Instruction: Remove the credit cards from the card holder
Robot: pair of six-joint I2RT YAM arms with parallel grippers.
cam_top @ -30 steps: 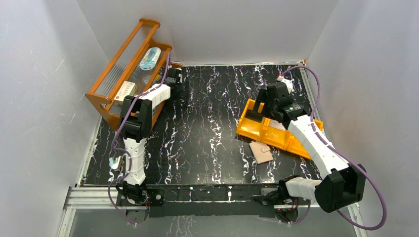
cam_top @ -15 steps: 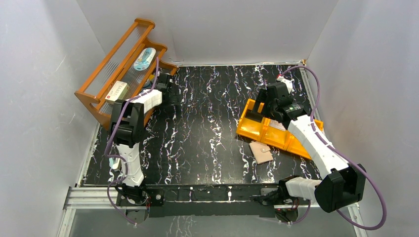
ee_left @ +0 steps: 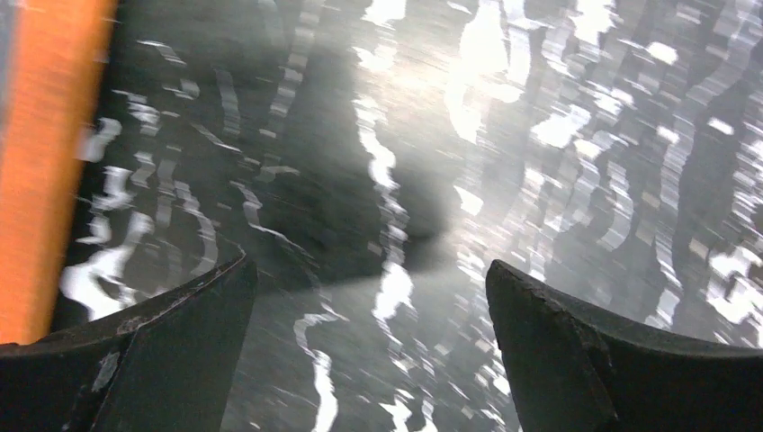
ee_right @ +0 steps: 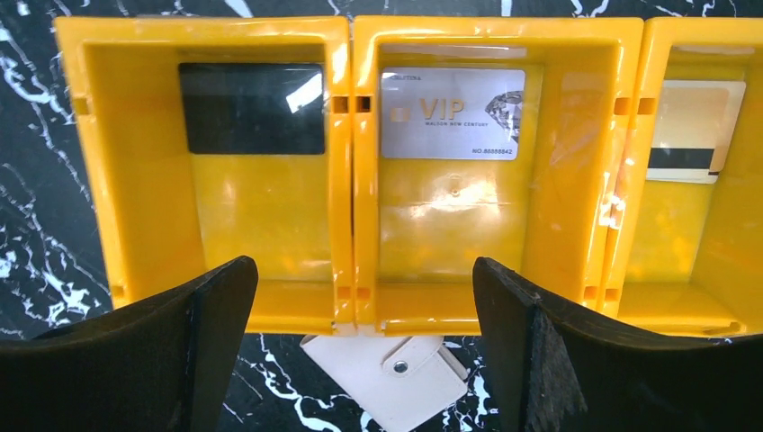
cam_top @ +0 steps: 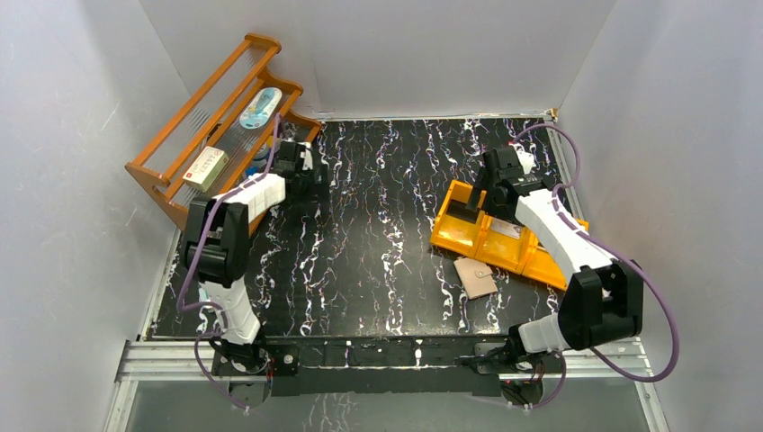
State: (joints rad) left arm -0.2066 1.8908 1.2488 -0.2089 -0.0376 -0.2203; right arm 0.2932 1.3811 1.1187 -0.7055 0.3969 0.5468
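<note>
While left gripper and right gripper gape wide, card holder seemingly closed, just beside yellow tray

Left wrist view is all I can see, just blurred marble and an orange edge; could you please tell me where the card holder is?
Observer: The card holder lies folded shut on the table, just on the near side of the orange tray, on the right arm's side.
Operator: Thank you. Are any cards in that tray?
Observer: Yes, one per compartment: a black card, a silver VIP card and a beige card with a dark stripe.
Operator: Is the right gripper holding anything?
Observer: No, the right gripper hangs open above the tray, holding nothing.
</note>
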